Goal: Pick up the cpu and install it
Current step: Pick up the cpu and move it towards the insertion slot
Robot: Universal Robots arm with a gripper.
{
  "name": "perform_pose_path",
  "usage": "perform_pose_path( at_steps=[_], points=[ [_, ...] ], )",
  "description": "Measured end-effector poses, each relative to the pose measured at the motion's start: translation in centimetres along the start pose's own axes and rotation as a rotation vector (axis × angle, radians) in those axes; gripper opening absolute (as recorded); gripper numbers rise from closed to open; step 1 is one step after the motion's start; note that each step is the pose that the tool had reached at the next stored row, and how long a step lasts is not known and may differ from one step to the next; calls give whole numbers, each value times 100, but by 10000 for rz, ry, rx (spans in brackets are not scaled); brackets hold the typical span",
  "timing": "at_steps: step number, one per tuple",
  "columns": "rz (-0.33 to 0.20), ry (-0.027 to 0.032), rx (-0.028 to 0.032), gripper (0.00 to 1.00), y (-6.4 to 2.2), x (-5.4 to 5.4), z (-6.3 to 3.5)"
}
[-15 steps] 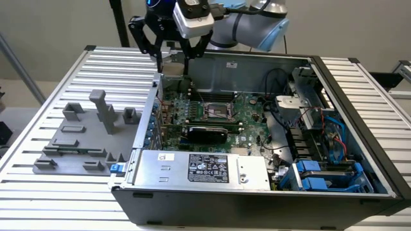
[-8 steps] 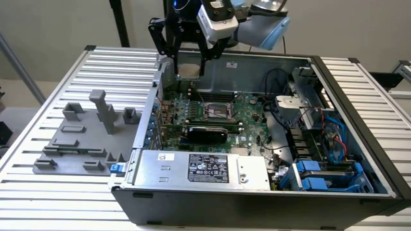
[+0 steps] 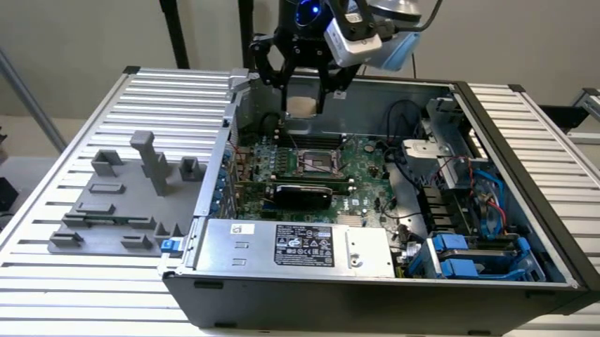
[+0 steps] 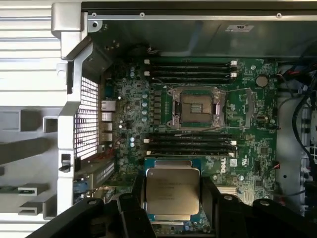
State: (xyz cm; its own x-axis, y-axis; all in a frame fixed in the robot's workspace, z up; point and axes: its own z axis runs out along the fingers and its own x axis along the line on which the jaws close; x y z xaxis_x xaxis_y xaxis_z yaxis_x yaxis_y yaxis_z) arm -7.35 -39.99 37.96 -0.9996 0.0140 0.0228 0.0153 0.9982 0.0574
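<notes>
Green circuit board, a large motherboard (image 4: 252,94), is seen lying flat inside an open black metal computer case (image 3: 375,309), beneath the jaws. A square black-and-metal socket frame (image 4: 196,107) is mounted on it, lower than the jaws and off to one side, with its centre uncovered. Long black memory slots (image 4: 190,144) are laid between that socket and the spot under the jaws. A silver power-supply box with a white label (image 3: 291,246) is set by the case's near wall, well apart from the jaws. Grey plastic fixture blocks (image 3: 122,203) are stood on the ribbed metal table (image 3: 178,91) outside the case, to the exterior view's left.

The black gripper (image 3: 302,105) is held above the board inside the case. Its jaws are partly spread and pinched on the cpu (image 4: 172,191), a small thin square chip with a pale silver top and blue-green rim. One finger (image 4: 131,213) is pressed at each opposite edge. The chip is carried clear of the board.
</notes>
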Motion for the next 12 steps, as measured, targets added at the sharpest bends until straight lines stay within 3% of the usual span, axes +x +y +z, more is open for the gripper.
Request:
perform_pose_path(
  at_steps=[12],
  points=[
    [0, 0, 1, 54, 360, -294, 233]
  ],
)
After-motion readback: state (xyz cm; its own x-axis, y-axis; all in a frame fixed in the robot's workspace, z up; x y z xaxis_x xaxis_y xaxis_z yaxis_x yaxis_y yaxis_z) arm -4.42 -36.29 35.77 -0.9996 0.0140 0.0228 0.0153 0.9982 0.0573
